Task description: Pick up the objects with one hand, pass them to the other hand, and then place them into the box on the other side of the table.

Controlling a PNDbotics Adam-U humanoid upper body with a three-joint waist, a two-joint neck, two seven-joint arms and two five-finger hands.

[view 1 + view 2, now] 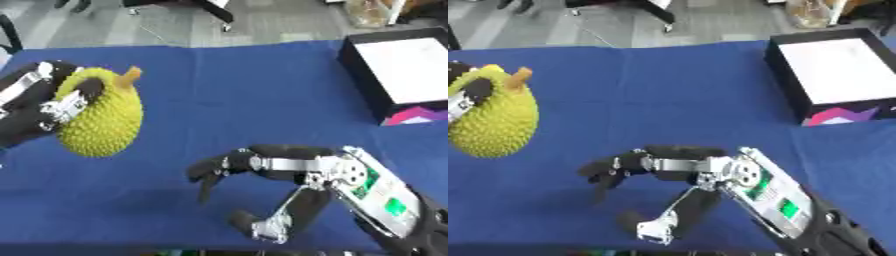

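Note:
A yellow-green spiky durian (pixel 101 114) with a short orange stem is held at the left, over the blue table (pixel 254 85). My left hand (pixel 54 102) is shut on it, black fingers curled over its top and left side. My right hand (pixel 280 185) is low in the middle, palm turned toward the durian, fingers and thumb spread with nothing between them. A gap of blue cloth separates it from the fruit. The black box (pixel 833 70) with a white inside stands at the right edge.
The box has a pink and white pattern on its near corner (pixel 837 116). Grey floor and dark furniture legs (pixel 219 15) lie beyond the table's far edge. Bare blue cloth spans the middle.

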